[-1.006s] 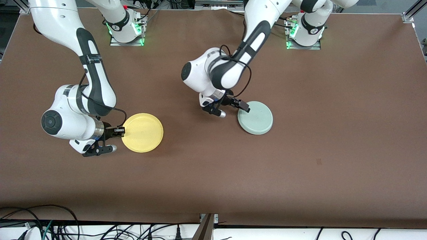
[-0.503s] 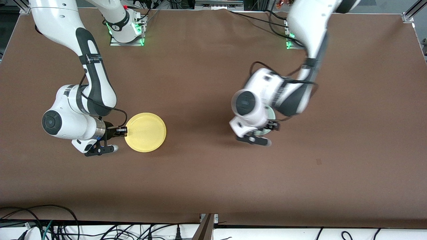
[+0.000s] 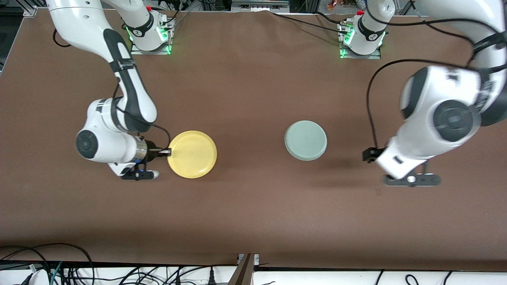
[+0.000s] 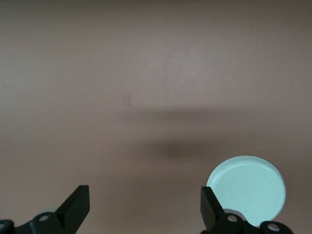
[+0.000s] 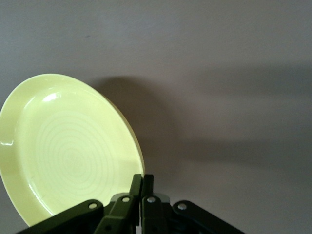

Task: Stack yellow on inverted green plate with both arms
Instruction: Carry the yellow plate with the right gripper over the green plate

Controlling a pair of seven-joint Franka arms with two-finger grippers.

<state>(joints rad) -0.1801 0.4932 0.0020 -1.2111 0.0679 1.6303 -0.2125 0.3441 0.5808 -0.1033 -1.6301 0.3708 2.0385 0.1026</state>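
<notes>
Right arm held the yellow plate; green plate lay upside down.

Front view: there were two plates and two arms. The right gripper (image 3: 165, 151) was clenched on the rim of the yellow plate (image 3: 192, 154), toward the right arm's end of the table (image 3: 253, 221). The green plate (image 3: 305, 140) lay bottom-up near the middle. The left gripper (image 3: 369, 154) hung over bare table toward the left arm's end. Left wrist view: its claws were spread wide and empty, with the green plate (image 4: 247, 190) off to one side. Right wrist view: the claws pinched only the thin rim of the yellow plate (image 5: 68, 151), which looked tilted. I think it could slip or swing, or land off-center and slide off the smooth green bottom.
</notes>
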